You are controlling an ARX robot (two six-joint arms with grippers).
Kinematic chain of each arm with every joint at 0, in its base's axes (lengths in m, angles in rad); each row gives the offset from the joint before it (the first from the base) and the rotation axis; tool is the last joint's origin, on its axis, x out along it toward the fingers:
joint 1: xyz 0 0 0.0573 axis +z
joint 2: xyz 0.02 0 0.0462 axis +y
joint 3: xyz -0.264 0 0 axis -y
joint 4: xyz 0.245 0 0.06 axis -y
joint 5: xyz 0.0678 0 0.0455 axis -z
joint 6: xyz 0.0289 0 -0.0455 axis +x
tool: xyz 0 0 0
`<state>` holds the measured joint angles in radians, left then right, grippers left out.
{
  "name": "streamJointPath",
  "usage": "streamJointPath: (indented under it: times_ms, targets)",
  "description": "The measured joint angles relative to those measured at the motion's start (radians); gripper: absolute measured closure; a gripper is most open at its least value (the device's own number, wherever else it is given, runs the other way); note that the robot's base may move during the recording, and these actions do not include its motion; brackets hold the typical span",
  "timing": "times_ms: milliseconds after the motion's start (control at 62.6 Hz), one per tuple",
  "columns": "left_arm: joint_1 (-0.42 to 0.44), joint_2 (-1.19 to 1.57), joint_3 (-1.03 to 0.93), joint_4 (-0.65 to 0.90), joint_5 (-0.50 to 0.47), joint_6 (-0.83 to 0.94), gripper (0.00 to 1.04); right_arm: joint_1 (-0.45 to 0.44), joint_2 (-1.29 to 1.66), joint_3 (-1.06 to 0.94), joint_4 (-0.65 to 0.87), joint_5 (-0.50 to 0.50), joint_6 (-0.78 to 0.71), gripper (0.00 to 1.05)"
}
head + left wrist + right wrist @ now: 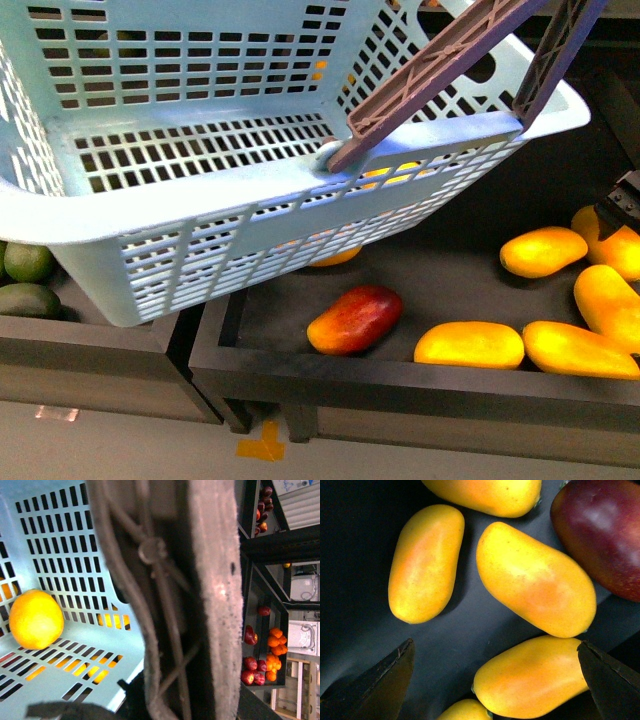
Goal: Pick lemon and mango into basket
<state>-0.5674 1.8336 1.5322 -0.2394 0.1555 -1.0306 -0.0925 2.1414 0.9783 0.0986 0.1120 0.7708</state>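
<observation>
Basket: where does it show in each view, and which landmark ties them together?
Front view: the basket fills the upper left, tilted.
Left wrist view: the basket, slotted, with the lemon inside.
Right wrist view: not in it.
Landmark: yellow mangoes, right of the basket in front; yellow mangoes fill the right wrist view.

Basket (200,200) light blue-green plastic, walls and floor patterned with rows of rectangular slots. Handles (430,70) brown with a ribbed lattice. Lemon (36,619) smooth orange-yellow. Yellow mangoes (470,345) bright yellow, shading to orange in patches. Red mango (355,320) deep red, going orange-yellow at one end. Dark red-purple fruit (602,530) with a pale sheen in right wrist view. Avocados (28,262) green, one lighter, one darker. Tray (300,372) matte black. Floor (120,440) grey, tape scrap (262,445) orange-yellow.
</observation>
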Motion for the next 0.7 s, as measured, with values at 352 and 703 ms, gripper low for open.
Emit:
streamJointPath:
  times_ms: [352,703]
  targets:
    - [0.0,0.0,0.0,0.0,-0.003,0.0,0.93,0.057,0.195,0.219,-0.064,-0.023,0.093,0.09]
    - [0.0,0.0,0.0,0.0,0.002,0.0,0.93,0.066,0.331,0.407,-0.135,-0.02,0.127,0.09]
